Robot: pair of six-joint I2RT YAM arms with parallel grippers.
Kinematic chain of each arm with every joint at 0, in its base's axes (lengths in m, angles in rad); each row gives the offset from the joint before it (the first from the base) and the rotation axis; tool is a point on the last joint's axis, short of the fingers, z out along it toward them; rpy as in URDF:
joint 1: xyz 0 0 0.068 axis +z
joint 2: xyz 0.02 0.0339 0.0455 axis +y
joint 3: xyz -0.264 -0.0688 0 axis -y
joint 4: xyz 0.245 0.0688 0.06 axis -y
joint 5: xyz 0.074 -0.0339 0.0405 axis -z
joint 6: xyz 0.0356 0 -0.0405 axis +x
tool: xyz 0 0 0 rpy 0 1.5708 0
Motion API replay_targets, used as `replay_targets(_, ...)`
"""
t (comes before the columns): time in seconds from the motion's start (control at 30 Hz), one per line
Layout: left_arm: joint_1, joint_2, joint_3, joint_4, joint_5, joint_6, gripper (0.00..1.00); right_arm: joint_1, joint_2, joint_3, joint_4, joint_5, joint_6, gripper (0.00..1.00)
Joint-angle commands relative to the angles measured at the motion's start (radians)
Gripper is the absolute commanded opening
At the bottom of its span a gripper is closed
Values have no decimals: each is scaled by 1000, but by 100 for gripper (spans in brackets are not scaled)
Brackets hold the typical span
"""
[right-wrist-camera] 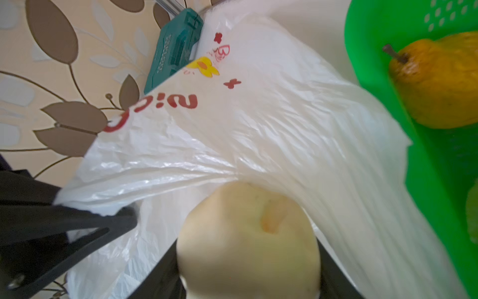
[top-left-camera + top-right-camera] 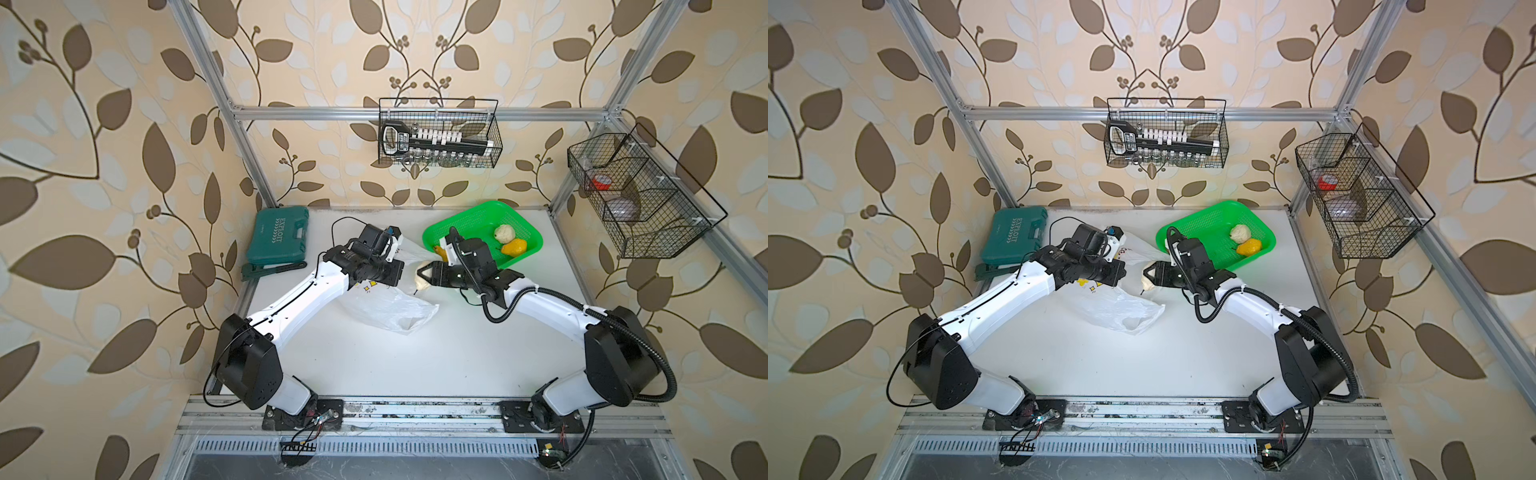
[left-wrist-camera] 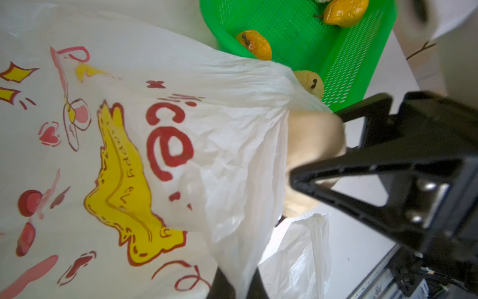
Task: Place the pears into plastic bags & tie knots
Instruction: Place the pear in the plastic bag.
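White thin plastic film fills most of both wrist views. It is the plastic bag [image 3: 155,129], printed with red letters and yellow cartoon shapes, and it lies on the white counter [image 2: 374,365] between the two arms. The left tool [image 3: 238,286] is closed tight on a bunched part of the bag's edge and holds it lifted off the counter, so a mouth opens on the side toward the right arm. The right tool [image 2: 422,275] has its jaws about half apart, clamped on a pale cream pear [image 1: 248,246], and it stands just at this mouth. In the right wrist view the raised film lies over the front of the pear and seems to touch it.

The other fruits are in the green basket [image 2: 469,222] toward the back right of the counter. A bumpy cream pear [image 2: 504,233] lies just beside an orange-yellow pear [image 2: 514,246]. A second orange-yellow pear [image 3: 254,44] is near the basket wall on the bag's side, and a yellow-green pear [image 3: 310,82] is half hidden behind the film.

I see no fruit inside the bag, so I judge that the step in hand is the loading of the first pear, and the knots are far off. The next move calls for the right tool to go deeper under the lifted film and only then to open, while the left tool holds the edge high. If the pear is released at the rim, it may roll out onto the counter.
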Motion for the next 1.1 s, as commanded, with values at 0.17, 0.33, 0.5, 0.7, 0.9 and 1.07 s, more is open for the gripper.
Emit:
replay_targets(0.17,4,-15,-90,184,170,-175,0,101,223,179,1,59,-1,48)
replay_targets(0.33,4,-33,-127,210,153,-209,0,101,384,338,-32,38,-26,70)
replay_targets(0.5,4,-33,-132,201,63,-272,0,95,388,360,-81,53,-58,88)
replay_targets(0.7,6,-82,-138,169,-124,-339,0,79,195,278,-164,-19,-102,91)
replay_targets(0.9,22,-111,-138,161,-172,-357,0,-35,-156,127,-248,-47,-120,90)
replay_targets(1.07,24,-108,-150,180,-157,-356,0,-230,-107,171,-277,8,-107,90)
